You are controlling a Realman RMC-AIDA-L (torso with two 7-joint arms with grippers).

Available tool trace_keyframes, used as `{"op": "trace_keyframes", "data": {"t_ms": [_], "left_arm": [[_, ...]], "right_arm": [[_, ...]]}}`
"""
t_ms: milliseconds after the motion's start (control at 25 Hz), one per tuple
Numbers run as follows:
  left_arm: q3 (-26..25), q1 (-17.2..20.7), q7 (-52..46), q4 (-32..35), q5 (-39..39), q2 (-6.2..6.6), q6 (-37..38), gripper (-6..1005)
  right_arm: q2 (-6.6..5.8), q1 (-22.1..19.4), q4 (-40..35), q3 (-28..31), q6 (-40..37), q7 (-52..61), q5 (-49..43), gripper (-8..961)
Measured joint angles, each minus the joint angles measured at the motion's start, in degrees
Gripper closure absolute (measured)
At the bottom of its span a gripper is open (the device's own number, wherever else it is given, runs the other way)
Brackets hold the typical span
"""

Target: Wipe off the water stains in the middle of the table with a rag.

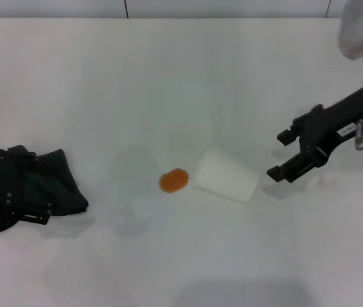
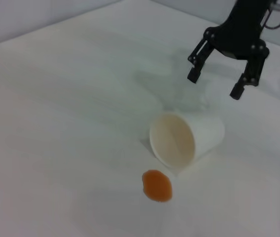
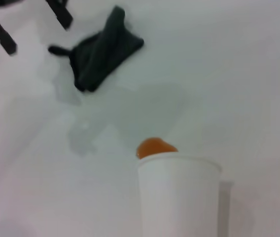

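Note:
The water stain (image 1: 174, 180) is a small orange oval blot in the middle of the white table (image 1: 169, 77). It also shows in the left wrist view (image 2: 157, 185) and the right wrist view (image 3: 155, 147). The dark green rag (image 1: 57, 182) lies crumpled at the table's left, with its dark tail showing in the right wrist view (image 3: 103, 49). My left gripper (image 1: 15, 188) is over the rag's left side, open, with its fingers (image 3: 61, 15) spread and holding nothing. My right gripper (image 1: 280, 154) is open and empty, just right of the cup, and shows in the left wrist view (image 2: 215, 84).
A white paper cup (image 1: 225, 176) lies on its side right next to the stain, its mouth toward the stain (image 2: 172, 140). It fills the near part of the right wrist view (image 3: 179, 197). Faint wet smears (image 3: 81, 133) lie between the rag and the stain.

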Motion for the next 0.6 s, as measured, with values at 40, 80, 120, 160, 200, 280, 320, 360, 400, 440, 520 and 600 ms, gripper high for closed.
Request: {"op": "trace_keyframes", "data": {"t_ms": [40,80,120,160,200,280,320,360,400,440,520,600], "left_arm": [[0.16,-0.05,-0.03,0.00,0.01,0.07,0.02,124],[0.30,-0.11,-0.07,0.01,0.02,0.10,0.04,124],[0.37,-0.18,-0.09,0.01,0.02,0.12,0.05,124],[0.49,-0.26,-0.10,0.01,0.02,0.13,0.04,124],[0.67,-0.28,-0.10,0.01,0.02,0.12,0.03,124],[0.88,-0.30,-0.11,0.01,0.02,0.13,-0.02,124],[0.92,-0.31,-0.12,0.01,0.02,0.12,0.00,124],[0.93,-0.31,-0.12,0.01,0.02,0.12,0.04,124],[0.93,-0.32,-0.13,0.01,0.02,0.13,0.12,124],[0.93,-0.32,-0.13,0.01,0.02,0.13,0.16,124],[0.93,-0.36,-0.13,0.05,0.02,0.19,0.21,124],[0.92,-0.40,-0.13,0.11,0.02,0.20,0.23,124]], "right_arm": [[-0.01,1.05,0.26,-0.55,-0.41,1.19,-0.93,97],[0.01,2.01,0.48,-1.05,-1.08,2.38,-1.83,97],[0.05,2.89,0.71,-1.48,-1.80,3.40,-2.48,97],[0.09,3.57,0.86,-1.79,-2.38,4.20,-2.84,97],[0.10,4.34,1.11,-2.09,-3.04,5.13,-3.06,97],[0.11,5.79,1.83,-2.60,-3.90,7.10,-3.22,96],[0.12,6.38,2.19,-2.91,-4.10,7.94,-3.37,96],[0.12,6.97,2.61,-3.30,-4.25,8.98,-3.56,96],[0.14,7.59,2.96,-4.01,-4.30,10.14,-3.89,96],[0.17,8.11,3.21,-4.94,-4.31,11.32,-4.18,96],[0.26,8.76,3.40,-6.36,-4.21,13.00,-4.52,96],[0.36,9.40,3.45,-7.54,-3.76,14.65,-4.59,96]]}}
